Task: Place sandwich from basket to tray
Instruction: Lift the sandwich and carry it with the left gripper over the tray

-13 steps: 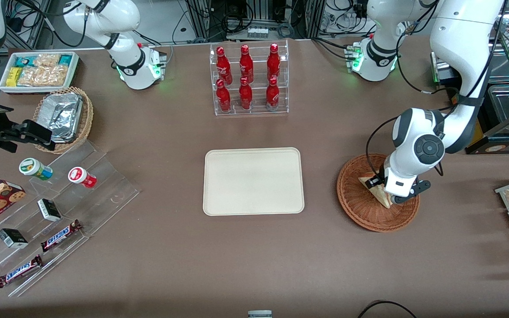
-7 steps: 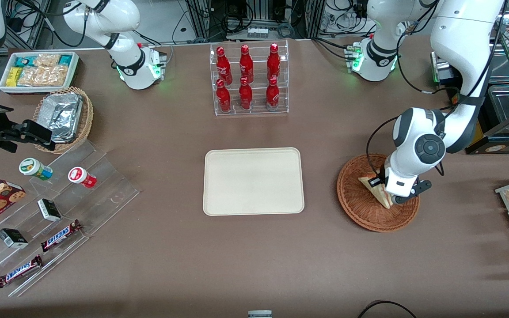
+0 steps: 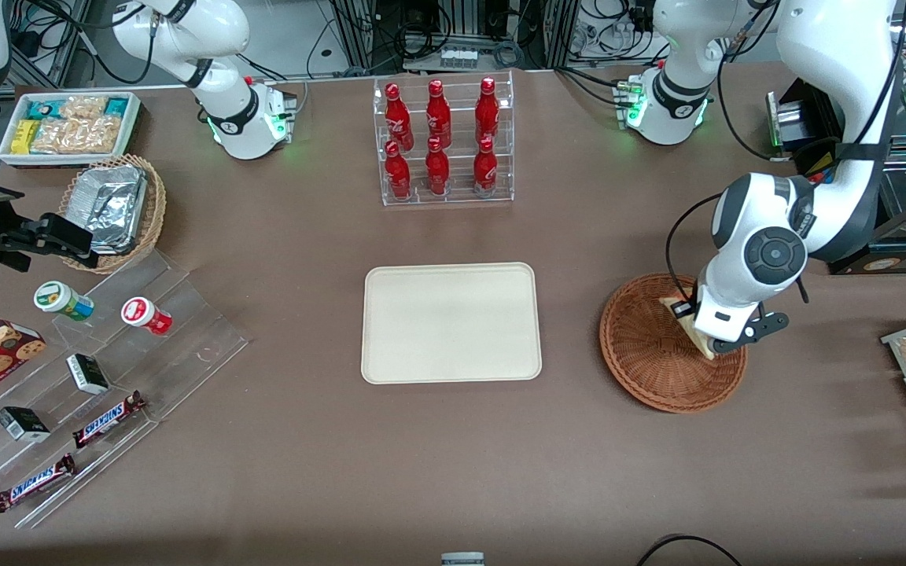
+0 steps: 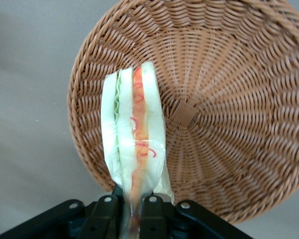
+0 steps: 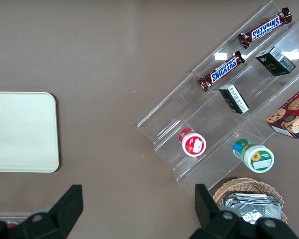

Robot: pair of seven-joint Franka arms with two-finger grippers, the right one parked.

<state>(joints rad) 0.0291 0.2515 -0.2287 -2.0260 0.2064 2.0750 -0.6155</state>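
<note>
Now the gripper [image 4: 134, 209] hangs above the basket [image 3: 646, 369], jaws clamped on 1 corner of the sandwich [image 4: 133, 149], which dangles clear of the weave. Best to rise until the rim is cleared, then carry it level toward the tray [image 3: 451, 322], moving slowly so the filling stays put.

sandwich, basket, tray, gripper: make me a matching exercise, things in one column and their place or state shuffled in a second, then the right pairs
Things
1. sandwich
2. basket
3. tray
4. gripper

Place or state
A. bare, mid-table, nearer the camera than the red bottles
B. shut, above the basket
C. pinched between the fingers, lifted off the wicker
D. round brown wicker, nothing lying in it

Pairs: 1-C, 2-D, 3-A, 4-B
</note>
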